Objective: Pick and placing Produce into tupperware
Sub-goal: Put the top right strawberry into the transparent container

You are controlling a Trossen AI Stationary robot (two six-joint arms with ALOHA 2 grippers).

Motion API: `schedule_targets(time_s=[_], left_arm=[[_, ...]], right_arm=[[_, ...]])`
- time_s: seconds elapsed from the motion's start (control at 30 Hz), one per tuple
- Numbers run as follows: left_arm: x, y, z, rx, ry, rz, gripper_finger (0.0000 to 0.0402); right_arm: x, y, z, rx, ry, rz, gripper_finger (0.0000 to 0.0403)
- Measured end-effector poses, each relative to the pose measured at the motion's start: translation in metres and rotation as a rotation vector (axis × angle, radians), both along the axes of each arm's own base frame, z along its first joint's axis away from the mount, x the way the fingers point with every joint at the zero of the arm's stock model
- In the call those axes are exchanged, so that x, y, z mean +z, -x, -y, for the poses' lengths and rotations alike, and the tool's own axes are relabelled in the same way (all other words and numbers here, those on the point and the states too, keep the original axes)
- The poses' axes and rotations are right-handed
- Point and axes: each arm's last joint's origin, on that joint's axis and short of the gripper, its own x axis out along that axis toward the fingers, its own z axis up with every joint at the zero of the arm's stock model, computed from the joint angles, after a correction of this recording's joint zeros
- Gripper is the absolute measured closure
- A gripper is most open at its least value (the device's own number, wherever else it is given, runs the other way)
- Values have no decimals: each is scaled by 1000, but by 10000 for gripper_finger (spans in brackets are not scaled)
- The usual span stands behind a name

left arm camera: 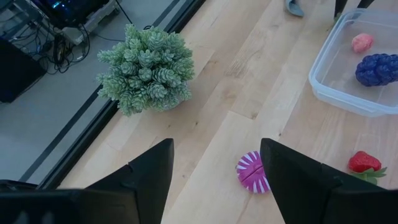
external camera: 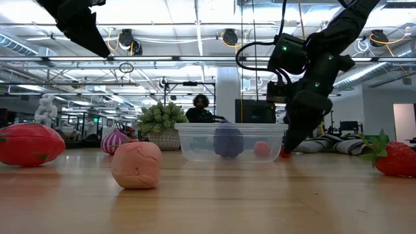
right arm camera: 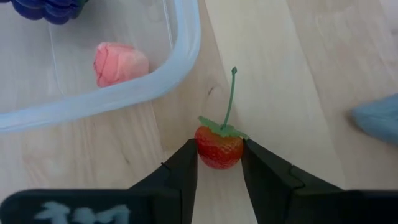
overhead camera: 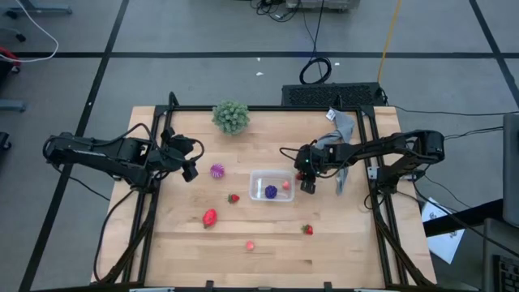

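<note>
High view, right gripper (overhead camera: 307, 183): low at the table just outside the tupperware's (overhead camera: 272, 186) far-right corner, jaws hidden from above
High view, left gripper (overhead camera: 190, 169): hovering, with the spiky magenta ball (overhead camera: 216, 170) just ahead of its jaws
High view, count: inside the tub one grape cluster (overhead camera: 270, 191) and one small pink piece (overhead camera: 285, 185); loose on the wood one large red piece (overhead camera: 210, 216), one strawberry (overhead camera: 233, 197), another strawberry (overhead camera: 307, 229), one pink piece (overhead camera: 250, 244), plus the ball
High view, other: green bushy plant (overhead camera: 231, 116) at the far edge, grey cloth reaching from there down close beside the right gripper
Low view: right gripper reaches down to the table at the tub's outer wall, its tips at wood level, presumably because its target lies on the wood; a person (external camera: 201, 108) stands in the room behind
Left wrist view: left fingers (left arm camera: 149, 171) stand apart, nothing between them; ball lies on the wood between and beyond them, so probably lined up as the next pick
Right wrist view: right fingers (right arm camera: 186, 168) clenched on a small stemmed strawberry (right arm camera: 219, 146), one pad on each flank, stem pointing away from the jaws; tub rim just beyond the fruit, so only a short lift over the wall looks needed
Judgement: six loose pieces counting the gripped one, two already binned
</note>
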Motion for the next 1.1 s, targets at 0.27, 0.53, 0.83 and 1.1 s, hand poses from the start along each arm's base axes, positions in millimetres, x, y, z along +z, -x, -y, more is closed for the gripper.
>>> schedule_targets(time_s=[0.27, 0.53, 0.83, 1.1], left_arm=[[0, 0, 0, 0, 0, 0, 158], [0, 0, 0, 0, 0, 0, 158], [0, 0, 0, 0, 0, 0, 158], [0, 0, 0, -1, 0, -1, 158]], right_arm=[[-2, 5, 0, -20, 9, -57, 295], [-4, 10, 6, -57, 21, -99, 296], [-4, 11, 16, -82, 27, -90, 296], [5, 13, 18, -88, 42, -51, 296]])
